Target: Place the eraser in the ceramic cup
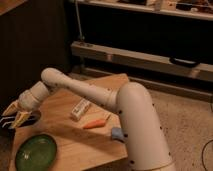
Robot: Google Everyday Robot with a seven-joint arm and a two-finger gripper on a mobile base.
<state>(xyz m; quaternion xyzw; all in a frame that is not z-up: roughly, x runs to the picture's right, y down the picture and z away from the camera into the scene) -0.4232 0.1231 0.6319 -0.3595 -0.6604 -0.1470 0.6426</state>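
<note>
Fingers of the end effector (14, 116) are drawn together at the far left edge of the surface (65, 100), above and just left of the green bowl (36, 151). Their tips look yellowish, and between them shows something black with pale stripes, which appears to be the eraser (7, 121), clamped there; its full outline cannot be made out. A dark patch lies right beside the fingertips, directly above the green bowl, and what it is cannot be told. The ceramic cup cannot be picked out with any certainty.

Behind the fingers, the pale wrist rises up and to the right of the green bowl to a rounded elbow, and from there the white arm (95, 95) slopes down across the wooden top to a thick white column well to the right of the bowl.

Right of the green bowl and a little above it lies an orange carrot (96, 123), with a white labelled tube (80, 108) just above the carrot, apart from it. A pale blue sponge (117, 133) sits farther right of the bowl, tight against the white column. Beyond the wooden top, far above the bowl, dark shelving (150, 60) runs across the background over speckled floor (185, 120).
</note>
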